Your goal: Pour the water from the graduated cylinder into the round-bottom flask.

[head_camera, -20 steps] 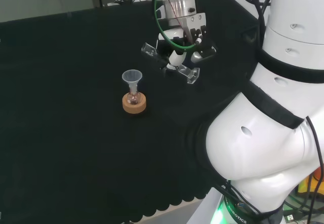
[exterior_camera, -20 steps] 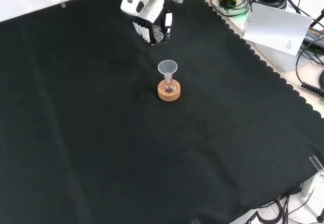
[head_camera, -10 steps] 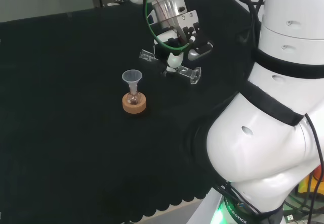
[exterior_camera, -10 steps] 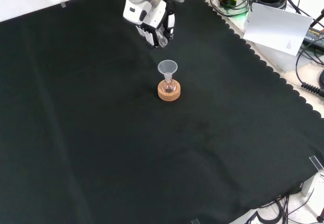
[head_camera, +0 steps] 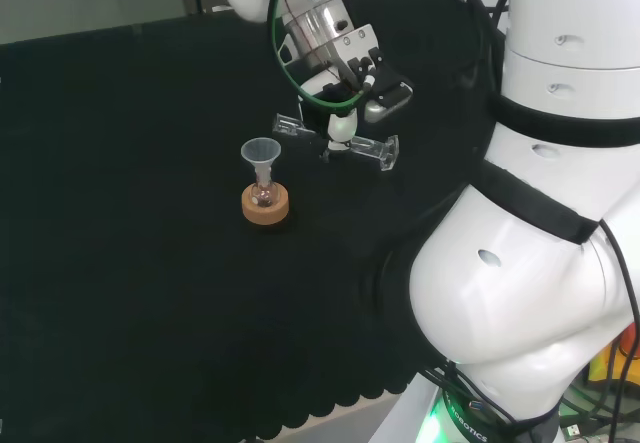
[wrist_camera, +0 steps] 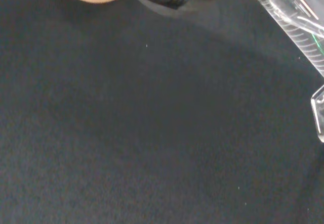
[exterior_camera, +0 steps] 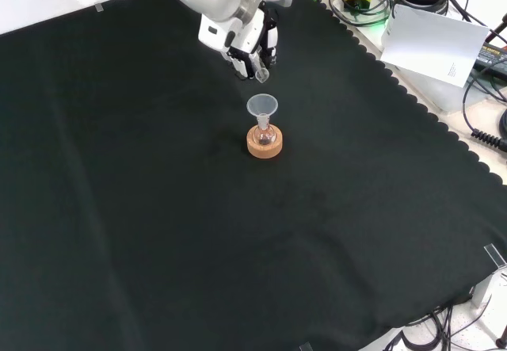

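We have the graduated cylinder [head_camera: 335,138] lying almost level in the hand [head_camera: 345,88], fingers curled round its middle so that clear tube sticks out to both sides in the head view; its mouth end points toward the funnel [head_camera: 261,151] but stops just short of the rim; the funnel sits in the neck of the small round-bottom flask [head_camera: 263,196], which rests on a cork ring [head_camera: 266,206] near the middle of the black cloth [head_camera: 120,213]; in the front view the hand [exterior_camera: 249,46] hangs just beyond the funnel [exterior_camera: 262,105]; we judge this the approach to the pour, tilt set but mouth not yet over the cup; next we need the lip brought above the funnel, then tipped a little further; whether water is running we cannot tell.
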You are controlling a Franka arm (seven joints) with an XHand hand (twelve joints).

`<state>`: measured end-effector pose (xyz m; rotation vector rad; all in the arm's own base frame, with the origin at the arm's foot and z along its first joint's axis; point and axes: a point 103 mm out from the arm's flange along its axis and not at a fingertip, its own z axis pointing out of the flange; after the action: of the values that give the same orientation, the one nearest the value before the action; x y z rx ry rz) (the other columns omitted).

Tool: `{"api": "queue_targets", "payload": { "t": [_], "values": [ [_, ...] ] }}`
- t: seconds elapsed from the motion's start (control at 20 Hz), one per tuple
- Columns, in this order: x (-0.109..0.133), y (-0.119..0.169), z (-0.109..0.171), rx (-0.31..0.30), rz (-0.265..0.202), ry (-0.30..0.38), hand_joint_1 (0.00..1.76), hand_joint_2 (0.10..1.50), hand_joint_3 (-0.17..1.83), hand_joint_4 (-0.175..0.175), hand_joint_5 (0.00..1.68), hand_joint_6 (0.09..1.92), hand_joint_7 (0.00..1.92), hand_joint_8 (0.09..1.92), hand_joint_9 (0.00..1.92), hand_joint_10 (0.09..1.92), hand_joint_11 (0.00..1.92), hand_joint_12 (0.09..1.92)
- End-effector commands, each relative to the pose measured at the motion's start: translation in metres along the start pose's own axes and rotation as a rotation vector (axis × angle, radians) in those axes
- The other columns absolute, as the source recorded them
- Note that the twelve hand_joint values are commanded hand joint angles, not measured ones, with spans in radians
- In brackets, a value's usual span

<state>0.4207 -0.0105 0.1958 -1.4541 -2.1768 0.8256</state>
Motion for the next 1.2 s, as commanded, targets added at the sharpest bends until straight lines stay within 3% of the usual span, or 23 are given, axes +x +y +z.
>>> {"api": "queue_targets", "payload": {
  "t": [0.05,1.2],
  "values": [
    [0.011,0.001,0.003,0.054,0.01,-0.059,1.3,1.0,0.0,-0.175,1.23,0.58,1.29,0.53,1.63,0.09,1.22,0.8],
    [0.019,0.005,-0.008,0.2,0.064,-0.117,1.3,1.0,0.0,-0.175,1.23,0.57,1.29,0.52,1.64,0.09,1.21,0.78]
  ]
}}
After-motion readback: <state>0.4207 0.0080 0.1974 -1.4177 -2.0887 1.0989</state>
